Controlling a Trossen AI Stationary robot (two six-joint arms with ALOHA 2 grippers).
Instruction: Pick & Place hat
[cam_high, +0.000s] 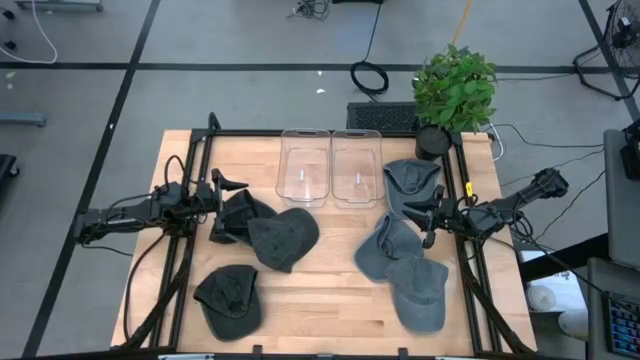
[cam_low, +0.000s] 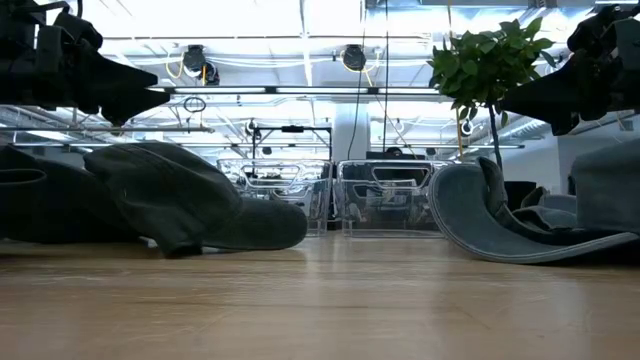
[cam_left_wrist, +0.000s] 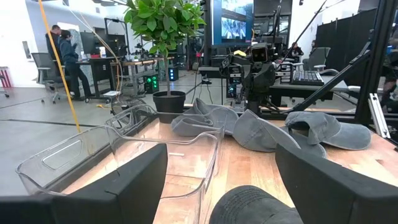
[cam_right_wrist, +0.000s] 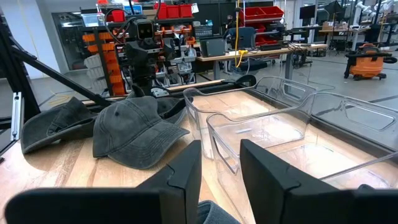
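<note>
Three dark grey hats lie crown-up on the table's left half: one (cam_high: 235, 213) below my left gripper (cam_high: 228, 184), one (cam_high: 284, 239) beside it, one (cam_high: 228, 300) near the front edge. Three lighter grey hats lie on the right half (cam_high: 410, 180) (cam_high: 387, 246) (cam_high: 418, 291). My left gripper (cam_left_wrist: 221, 186) hangs open above a dark hat (cam_left_wrist: 252, 205), apart from it. My right gripper (cam_right_wrist: 221, 177) is open and hovers over a grey hat (cam_right_wrist: 214, 213) beside the right group. In the low view both grippers (cam_low: 130, 95) (cam_low: 530, 100) stay above the hats.
Two clear plastic bins (cam_high: 305, 167) (cam_high: 357, 167) stand side by side at the table's far middle. A potted plant (cam_high: 455, 88) stands at the far right corner. Bare wood (cam_high: 330, 290) shows between the two hat groups toward the near edge. People stand in the room beyond.
</note>
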